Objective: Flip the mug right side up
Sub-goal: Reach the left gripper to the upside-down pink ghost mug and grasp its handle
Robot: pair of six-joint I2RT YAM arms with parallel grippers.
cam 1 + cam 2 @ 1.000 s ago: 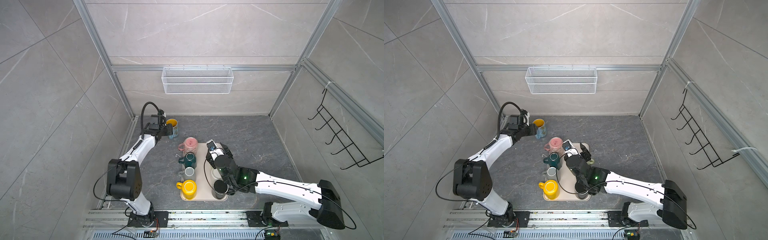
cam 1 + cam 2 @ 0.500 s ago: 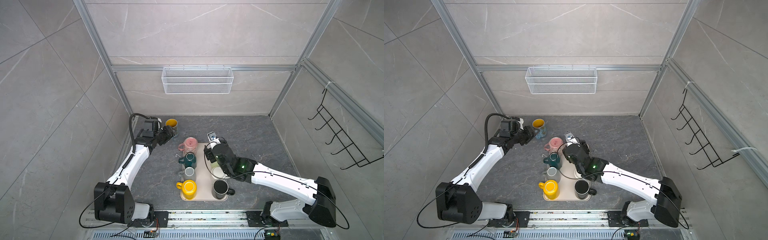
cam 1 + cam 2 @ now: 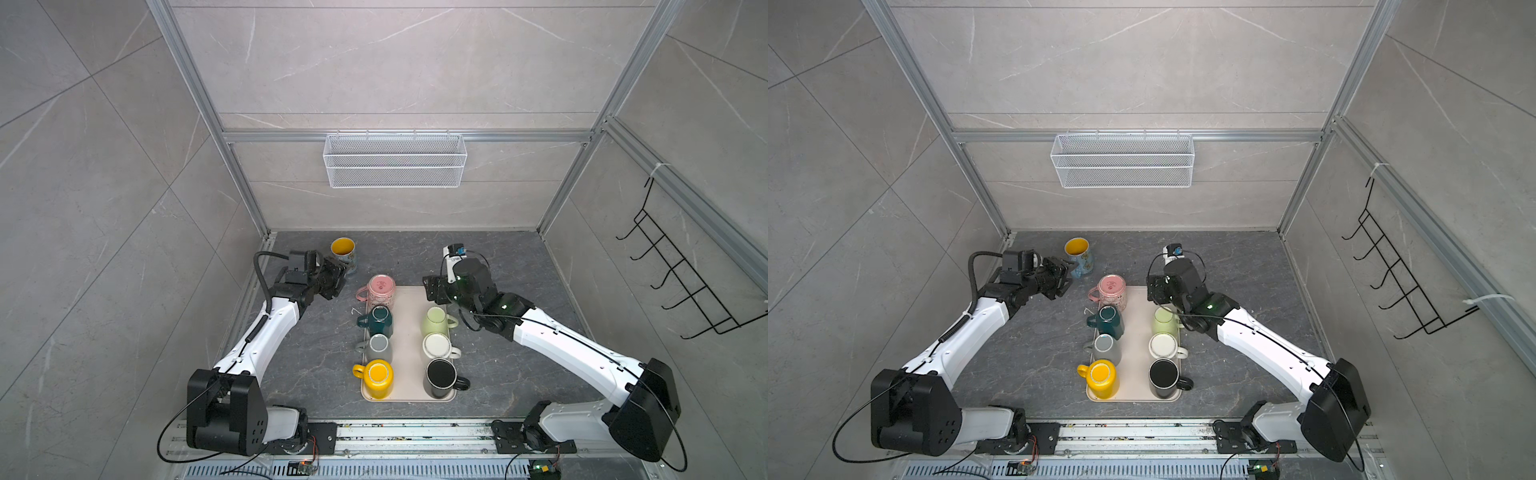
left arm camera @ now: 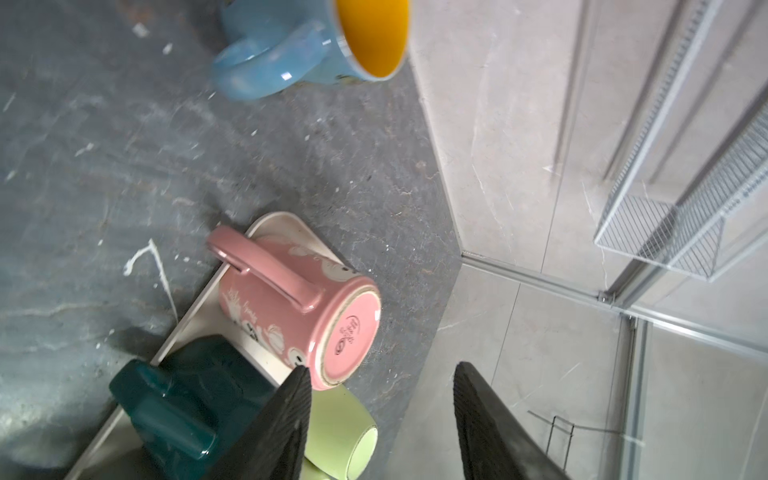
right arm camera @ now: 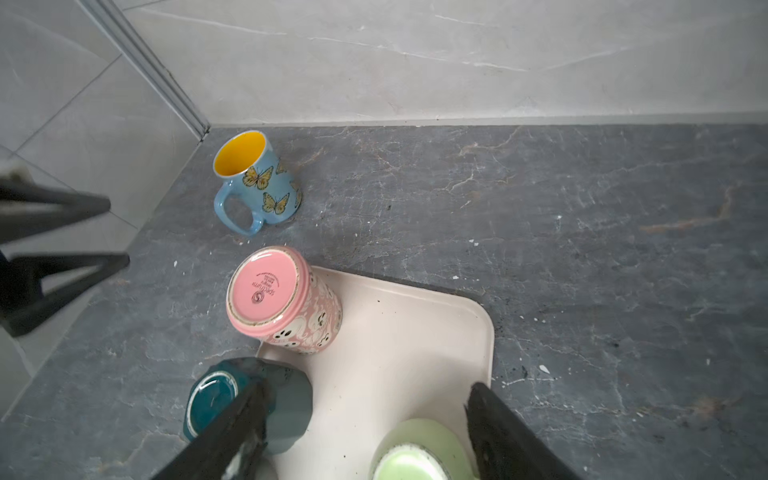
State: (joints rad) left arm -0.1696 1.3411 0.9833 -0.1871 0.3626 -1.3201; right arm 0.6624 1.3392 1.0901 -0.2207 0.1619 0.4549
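Pink ghost-print mug (image 3: 381,291) stands base-up on the tray (image 3: 409,332), far-left corner, midway between my left gripper (image 3: 335,281) and right gripper (image 3: 430,289), handle leftward; both hang open, empty.

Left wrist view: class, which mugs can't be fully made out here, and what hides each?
- Pale green mug: partly behind a finger of the left claw, cut by the frame edge.
- Teal mug: partly behind that finger, cut by the edge.
- Blue mug: blurred, cropped at the edge.
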